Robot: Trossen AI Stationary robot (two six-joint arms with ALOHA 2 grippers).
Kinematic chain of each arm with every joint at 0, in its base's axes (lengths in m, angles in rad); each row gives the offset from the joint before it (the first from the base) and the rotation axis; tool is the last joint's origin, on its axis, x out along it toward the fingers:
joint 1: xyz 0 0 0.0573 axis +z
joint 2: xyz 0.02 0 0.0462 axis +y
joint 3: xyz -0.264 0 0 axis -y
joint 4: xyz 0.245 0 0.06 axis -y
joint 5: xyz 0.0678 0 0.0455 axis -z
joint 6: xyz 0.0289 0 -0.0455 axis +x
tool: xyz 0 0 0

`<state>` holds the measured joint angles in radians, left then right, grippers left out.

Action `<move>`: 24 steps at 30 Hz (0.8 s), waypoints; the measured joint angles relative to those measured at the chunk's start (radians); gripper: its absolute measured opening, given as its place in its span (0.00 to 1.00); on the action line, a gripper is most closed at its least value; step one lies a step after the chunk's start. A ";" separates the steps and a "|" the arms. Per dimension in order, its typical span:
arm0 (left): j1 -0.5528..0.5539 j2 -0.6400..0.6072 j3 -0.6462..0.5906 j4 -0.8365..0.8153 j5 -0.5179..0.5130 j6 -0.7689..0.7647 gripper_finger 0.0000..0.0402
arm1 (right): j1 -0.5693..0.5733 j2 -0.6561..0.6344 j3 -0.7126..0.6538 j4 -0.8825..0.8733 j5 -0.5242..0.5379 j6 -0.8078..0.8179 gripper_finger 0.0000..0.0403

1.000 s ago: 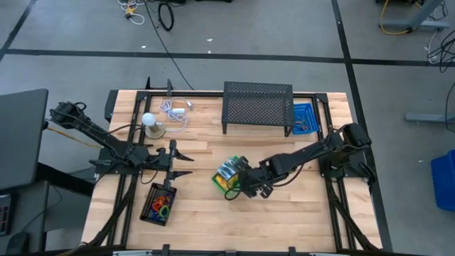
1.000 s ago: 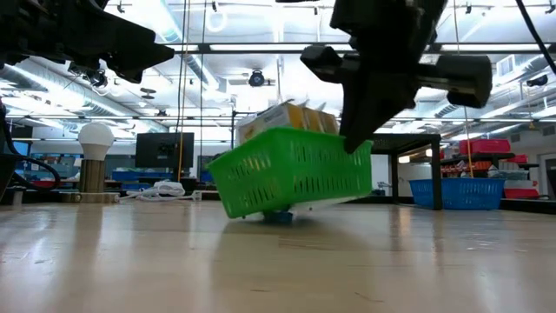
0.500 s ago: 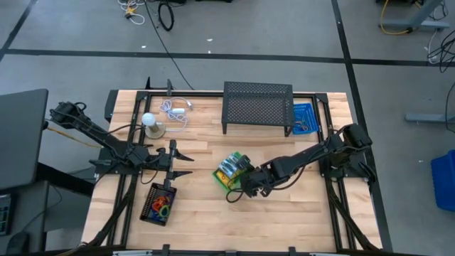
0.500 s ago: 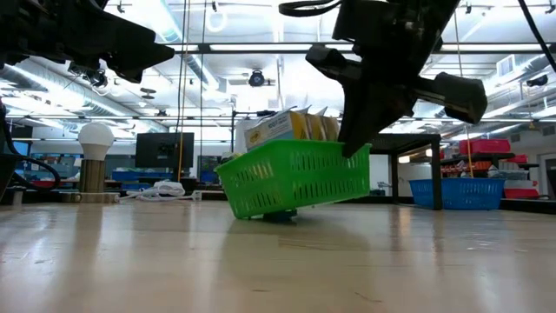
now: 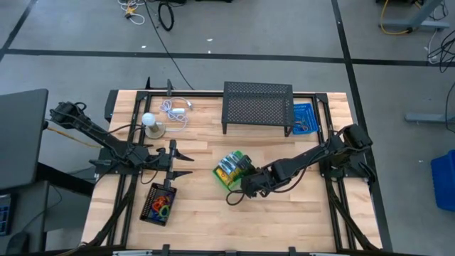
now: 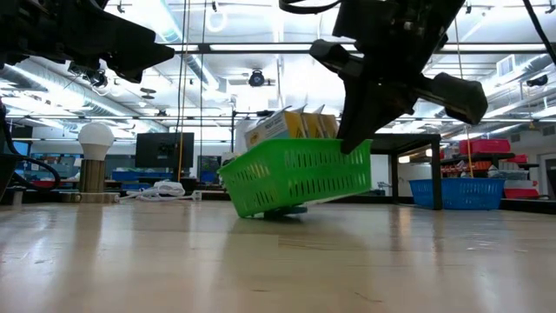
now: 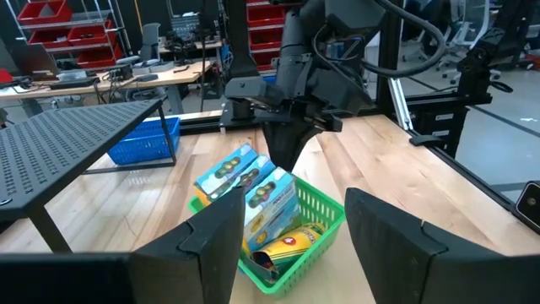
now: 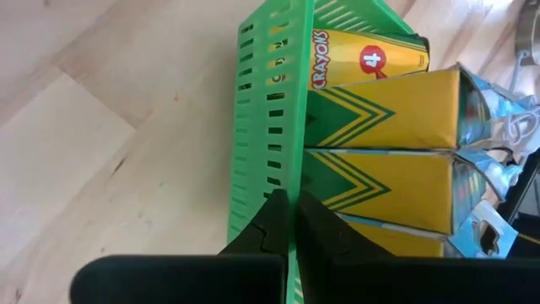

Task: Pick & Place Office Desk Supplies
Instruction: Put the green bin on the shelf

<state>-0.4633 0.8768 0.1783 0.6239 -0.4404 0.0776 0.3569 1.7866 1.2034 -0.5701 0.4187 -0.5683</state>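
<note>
Yellow cardboard crayon boxes [image 8: 380, 118] stand packed in a green slotted plastic basket [image 6: 295, 178], tilted on the wooden table [image 5: 298, 213] near its middle. The right gripper [image 8: 291, 221] is clamped on the basket's wall. The left gripper [image 5: 186, 163] hovers spread apart above a black tray of coloured loops [image 5: 159, 204].

A wooden table [image 5: 206, 213] holds a black perforated metal stand [image 5: 257, 105] at its far edge, with a small blue basket [image 5: 304, 119] just beside it. Toward the far left corner, a white ball [image 5: 148, 119] sits on a round base, near a white coiled cable [image 5: 175, 110].
</note>
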 joint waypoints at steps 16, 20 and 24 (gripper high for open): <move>0.000 0.000 0.000 0.000 0.000 0.013 0.53 | 0.030 0.000 0.000 -0.030 0.000 0.056 0.01; 0.000 0.000 0.000 0.000 0.000 0.017 0.53 | 0.049 -0.001 0.000 -0.070 -0.015 0.085 0.01; 0.000 0.000 0.000 0.006 0.000 0.016 0.53 | 0.052 -0.001 0.000 -0.108 -0.080 0.145 0.01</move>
<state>-0.4633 0.8768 0.1783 0.6301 -0.4408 0.0934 0.4091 1.7854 1.2030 -0.6781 0.3390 -0.4234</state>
